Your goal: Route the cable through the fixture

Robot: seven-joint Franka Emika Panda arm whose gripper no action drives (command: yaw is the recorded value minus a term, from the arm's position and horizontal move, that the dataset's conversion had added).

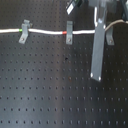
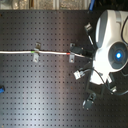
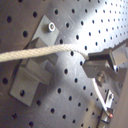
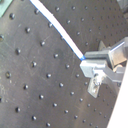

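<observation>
The white cable [image 1: 47, 32] lies along the back of the black perforated board in both exterior views. It passes through a grey clip fixture [image 1: 24, 30] beside its green band [image 1: 20, 30], then through a second clip [image 1: 69, 33] beside its red band [image 1: 65, 31]. In the second exterior view it runs [image 2: 52, 52] past both clips [image 2: 36, 53] [image 2: 72, 51] toward my gripper [image 2: 86, 52]. A third clip [image 1: 108, 36] stands farther to the first exterior view's right. In the first wrist view the cable [image 3: 35, 53] crosses a clip [image 3: 31, 70] and ends in my shut gripper [image 3: 91, 62]. It also shows in the second wrist view [image 4: 90, 64].
A long grey bar [image 1: 98, 50] slants down in front of the board. A brownish wire [image 1: 118, 23] curves at the first exterior view's top right. The white arm body [image 2: 111, 42] covers the second exterior view's right side. A small blue object [image 2: 1, 90] lies at its left edge.
</observation>
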